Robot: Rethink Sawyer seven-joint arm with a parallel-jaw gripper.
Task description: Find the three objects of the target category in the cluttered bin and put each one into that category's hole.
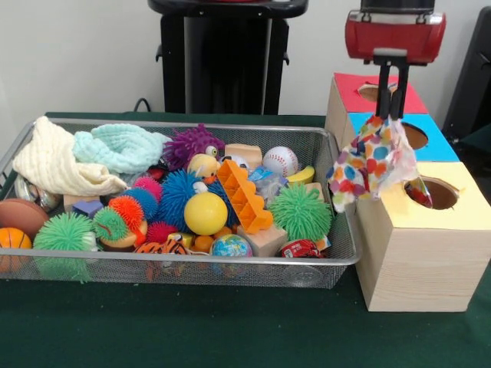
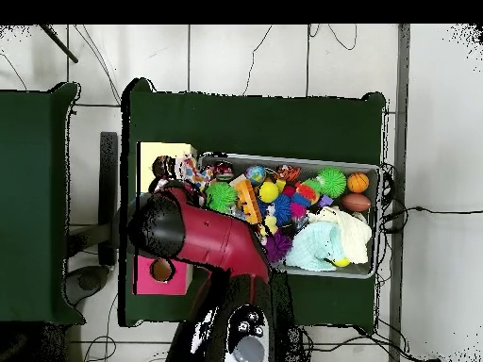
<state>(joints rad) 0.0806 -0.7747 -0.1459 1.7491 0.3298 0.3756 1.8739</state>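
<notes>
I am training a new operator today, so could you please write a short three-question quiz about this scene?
1. True or false: the gripper holds a polka-dot cloth.
2. The cloth hangs nearest which hole: A red, B blue, C the yellow hole?
3. What colour is the smooth ball in the wire basket?

Key: 1 true; 2 C; 3 yellow.

In the front view the wire basket point(image 1: 337, 257) sits left of three boxes in a row. The wooden box point(image 1: 418, 261) stands nearest, its hole point(image 1: 439, 193) on top, a dotted cloth point(image 1: 372, 162) hanging just beside it.
</notes>
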